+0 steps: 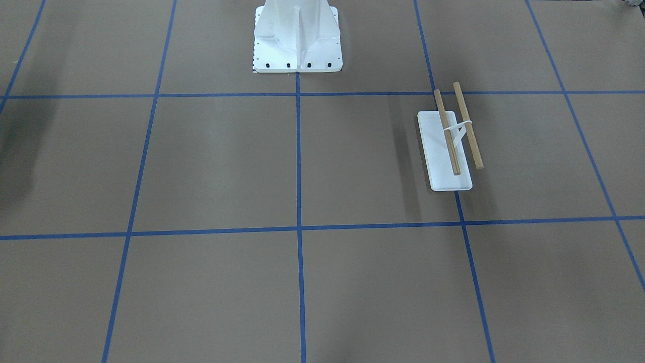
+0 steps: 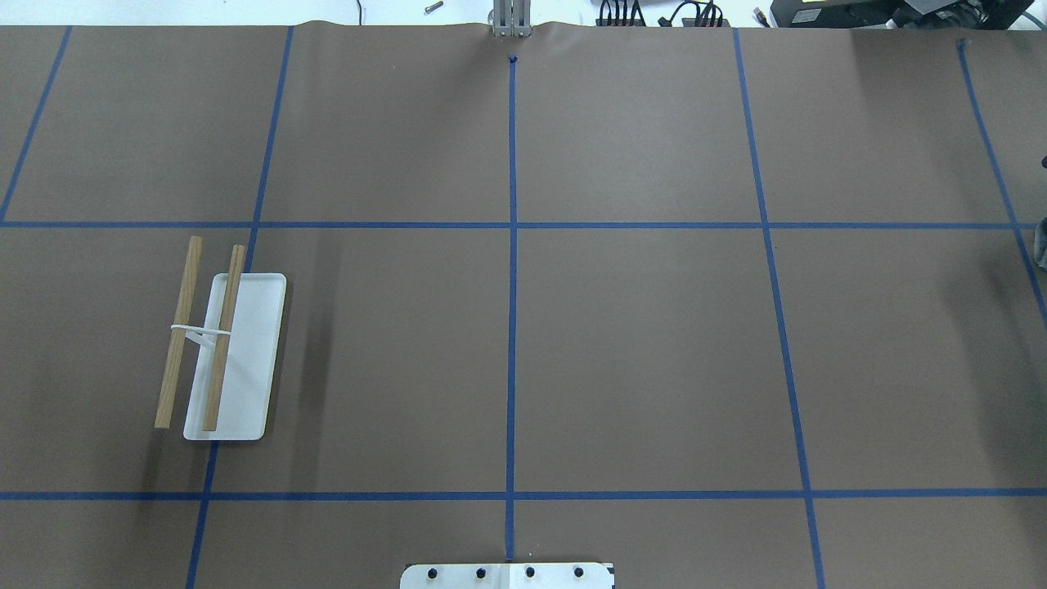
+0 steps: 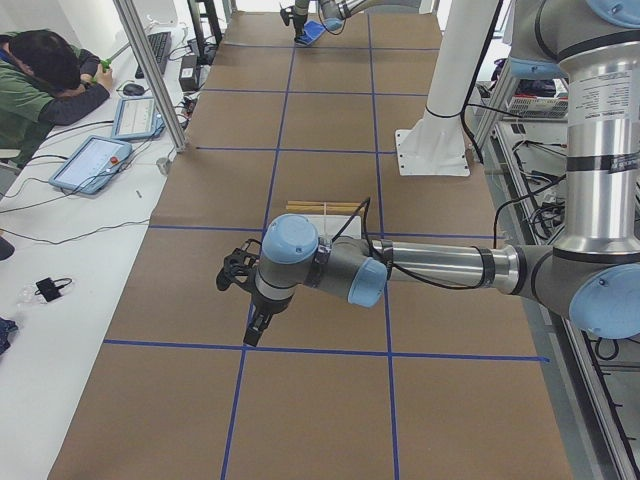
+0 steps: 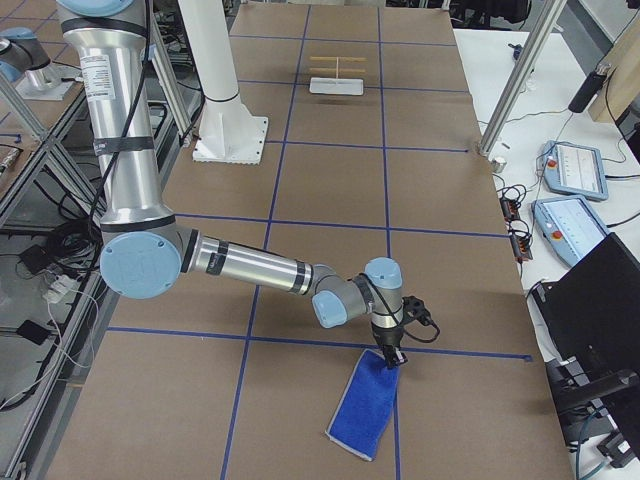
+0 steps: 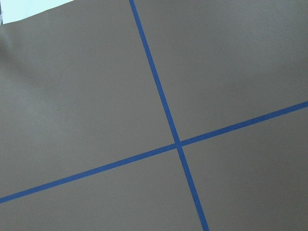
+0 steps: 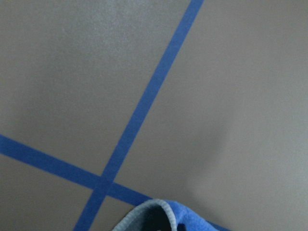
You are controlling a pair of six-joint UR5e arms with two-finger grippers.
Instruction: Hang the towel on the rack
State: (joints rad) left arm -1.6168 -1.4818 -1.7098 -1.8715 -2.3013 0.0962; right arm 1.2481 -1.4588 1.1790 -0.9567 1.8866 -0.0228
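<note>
Covering the bench point(image 2: 654, 368) is a brown sheet point(image 2: 393, 123), divided into large rectangles by blue tape lines point(image 2: 512, 327).

Left arm point(image 3: 440, 265): reaches out level from the robot-side edge over the bench's left end, wrist turned down. The left tool point(image 3: 253, 335) hangs above bare sheet close to a tape line; it appears only in the side view, so how far its fingers are spread cannot be told. Its wrist camera shows brown sheet, a tape crossing and a white surface at the upper left corner.

Right arm point(image 4: 250, 265): stretches low over the bench's right end towards the operators' edge.

Pedestal point(image 1: 297, 35): white, finned, with bolt holes, at the middle of the robot-side edge.

Rack point(image 2: 222, 335): stands near the bench's left edge, roughly midway between the robot-side and operators' edges. It has a flat white base plate point(image 2: 253, 368), a white bracket point(image 2: 204, 334) and two parallel wooden rods point(image 2: 177, 335), both bare. One rod lies over the plate and the other overhangs it on the side of the left edge.

Towel point(image 4: 365, 405): royal blue with pale edging, at the bench's right end, well apart from the rack. Its upper end meets the tips of the right tool point(image 4: 393, 358) and the cloth trails from there towards the right edge. That tool is clamped on the cloth. The right wrist camera shows only a curled hem of the towel at its lower border, beside a tape crossing.
</note>
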